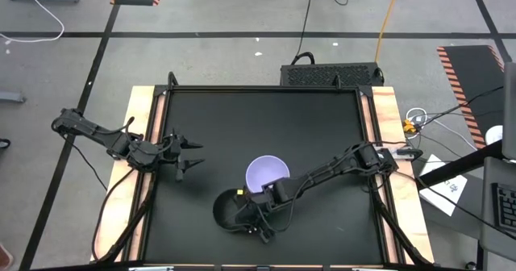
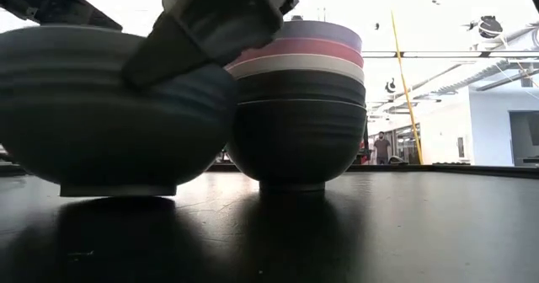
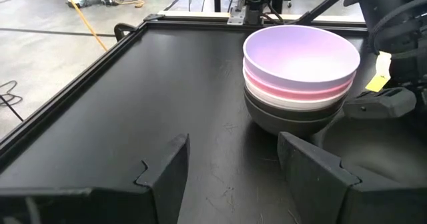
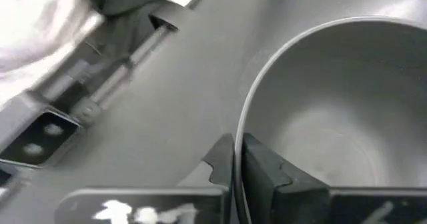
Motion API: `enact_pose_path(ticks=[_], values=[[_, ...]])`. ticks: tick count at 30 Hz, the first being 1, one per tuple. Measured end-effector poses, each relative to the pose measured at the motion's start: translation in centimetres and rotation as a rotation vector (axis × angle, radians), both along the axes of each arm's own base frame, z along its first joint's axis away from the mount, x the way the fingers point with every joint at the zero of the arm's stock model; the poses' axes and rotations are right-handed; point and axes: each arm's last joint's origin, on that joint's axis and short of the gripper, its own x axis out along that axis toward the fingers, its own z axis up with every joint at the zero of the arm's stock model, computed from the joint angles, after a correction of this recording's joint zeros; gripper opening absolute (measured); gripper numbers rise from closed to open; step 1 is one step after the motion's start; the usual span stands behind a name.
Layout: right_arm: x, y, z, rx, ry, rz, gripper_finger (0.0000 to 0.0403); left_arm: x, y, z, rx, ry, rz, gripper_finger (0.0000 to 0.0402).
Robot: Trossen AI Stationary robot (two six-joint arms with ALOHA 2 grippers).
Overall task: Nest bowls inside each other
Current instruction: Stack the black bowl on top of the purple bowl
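A stack of nested bowls (image 1: 267, 174) stands on its foot near the table's middle: lavender on top (image 3: 300, 54), then pink, then white, with black beneath (image 2: 295, 123). A single black bowl (image 1: 228, 210) is held beside it, toward the near edge, and looms large in the low view (image 2: 101, 114). My right gripper (image 4: 237, 147) is shut on this bowl's rim. My left gripper (image 1: 189, 154) hangs open at the table's left, pointing toward the stack, with nothing between its fingers (image 3: 167, 174). My right gripper pinches the single black bowl's rim (image 4: 241, 117) on the side next to the stack, one finger inside the bowl and one outside (image 4: 217, 161). The fingers slant down from the table's right. The bowl is slightly tilted, with its foot (image 2: 118, 189) just off the table.
A raised black frame (image 3: 100, 71) with wooden side rails (image 1: 141, 110) borders the dark table top. The table's far half and right part hold no objects. Cables and a dark box (image 1: 330, 73) lie on the floor beyond the far edge.
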Motion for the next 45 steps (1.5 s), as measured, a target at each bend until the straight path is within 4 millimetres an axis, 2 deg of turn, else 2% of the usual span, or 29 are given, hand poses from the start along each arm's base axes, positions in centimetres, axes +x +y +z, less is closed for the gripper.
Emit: enact_pose_path(ticks=[3, 11, 22, 26, 28, 32, 36, 42, 45], values=[[-0.3, -0.1, 0.9, -0.029, -0.023, 0.001, 0.0005, 0.0, 0.0, 0.0, -0.001, 0.002, 0.0, 0.0232], [-1.7, -0.8, 6.4, -0.098, -0.168, -0.028, 0.0002, 0.0, 0.0, -0.1, 0.004, 0.011, 0.001, 0.0232], [-4.8, -2.2, 13.6, -0.066, -0.292, -0.039, 0.0001, -0.1, 0.1, -0.3, 0.002, 0.033, 0.005, 0.0232], [-6.5, -3.3, 16.4, -0.033, -0.308, -0.075, 0.0001, -0.1, 0.1, -0.3, 0.004, 0.034, 0.005, 0.0232], [-7.2, -4.0, 17.1, -0.038, -0.29, -0.112, 0.0001, -0.1, 0.1, -0.3, 0.005, 0.034, 0.004, 0.0232], [-8.5, -5.9, 17.9, -0.057, -0.208, -0.2, 0.0001, -0.1, 0.1, -0.3, 0.018, 0.036, 0.0, 0.0232], [-8.8, -7.3, 17.4, -0.101, -0.116, -0.287, 0.0, -0.1, 0.1, -0.3, 0.022, 0.036, -0.002, 0.0232], [-9.1, -8.0, 16.1, -0.158, 0.006, -0.349, 0.0, -0.1, 0.1, -0.3, 0.022, 0.037, -0.002, 0.0232], [-8.9, -7.8, 15.3, -0.218, 0.015, -0.385, 0.0, -0.2, 0.1, -0.4, 0.023, 0.048, 0.0, 0.0232]])
